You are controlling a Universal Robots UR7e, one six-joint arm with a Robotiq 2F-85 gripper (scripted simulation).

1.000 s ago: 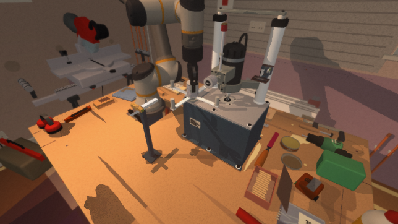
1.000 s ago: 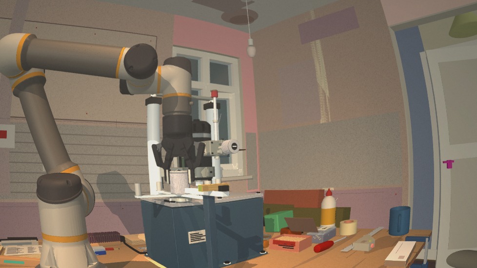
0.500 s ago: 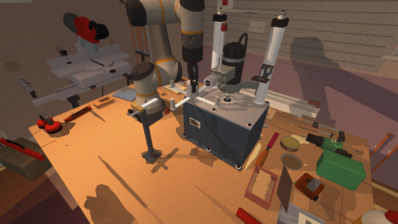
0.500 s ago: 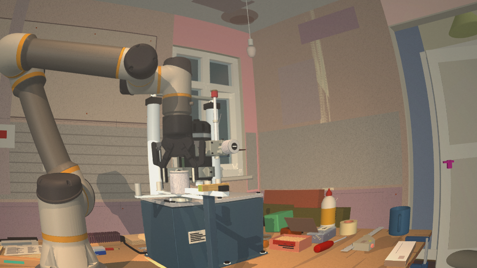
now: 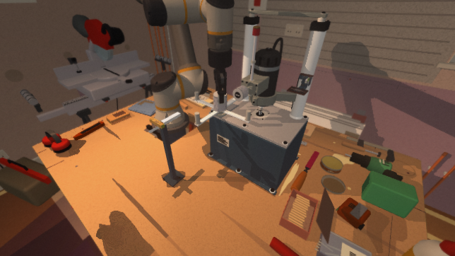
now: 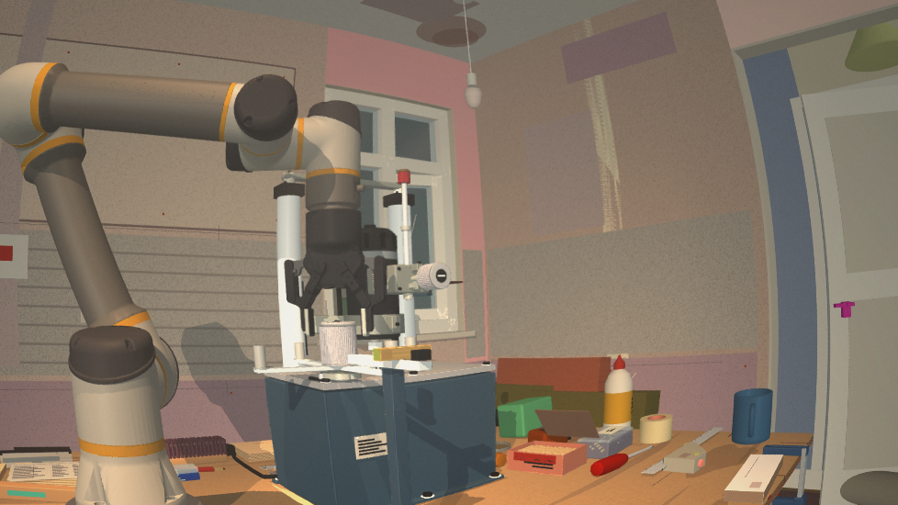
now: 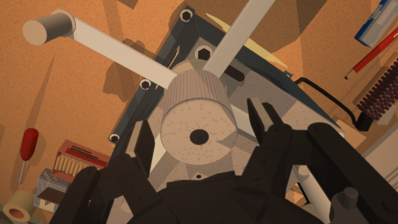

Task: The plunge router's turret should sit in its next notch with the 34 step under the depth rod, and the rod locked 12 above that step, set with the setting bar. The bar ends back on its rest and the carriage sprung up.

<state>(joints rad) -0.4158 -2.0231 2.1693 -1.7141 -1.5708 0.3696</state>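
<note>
The ribbed turret knob stands upright on the router base, with flat arms ending in posts spreading from it. My gripper hangs just above the knob, open and holding nothing. The router motor sits on its carriage between two white columns. The depth rod with a red cap runs through a clamp with a lock knob. The setting bar lies on its rest atop a thin stand.
A blue mug stands far right on the bench. The dark blue box carries the router. A chisel, tins, a green case and a matchbox tray lie right of it. A mitre saw sits at the back left.
</note>
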